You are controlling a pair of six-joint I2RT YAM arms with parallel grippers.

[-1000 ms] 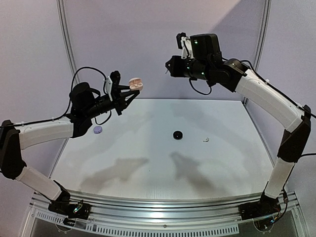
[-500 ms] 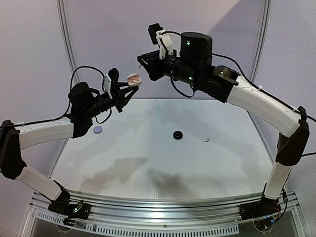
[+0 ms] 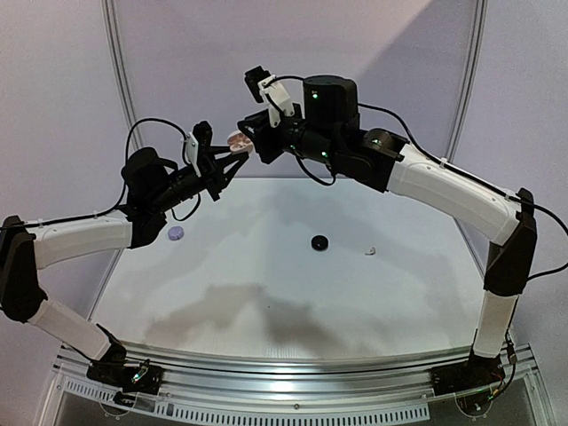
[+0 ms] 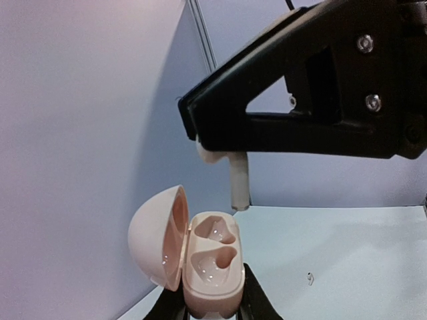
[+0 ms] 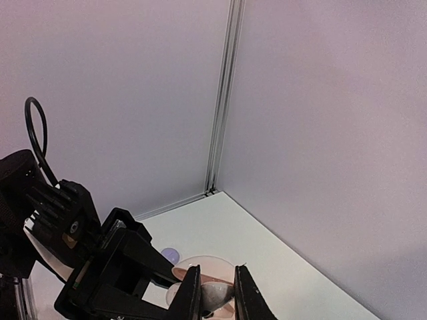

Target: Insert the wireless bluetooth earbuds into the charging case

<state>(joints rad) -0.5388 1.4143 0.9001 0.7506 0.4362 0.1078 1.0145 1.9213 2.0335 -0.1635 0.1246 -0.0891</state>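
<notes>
A small lavender item (image 3: pixel 177 233) lies far left on the surface (image 3: pixel 266 306). Beside it, raised in the air, the left claw (image 4: pixel 215 305) is clamped on the open pink charging case (image 4: pixel 210 263), both sockets showing empty. The right claw (image 5: pixel 217 288), pinched on a white earbud (image 4: pixel 238 180), hangs stem-down just above the case. A black round item (image 3: pixel 319 242) and a loose earbud (image 3: pixel 370 251) lie further right. Nothing is seated yet.

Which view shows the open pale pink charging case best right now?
Left wrist: the pale pink charging case shows empty wells and open lid clearly. Top external gives a small pink speck; right wrist, a sliver between its jaws.
</notes>
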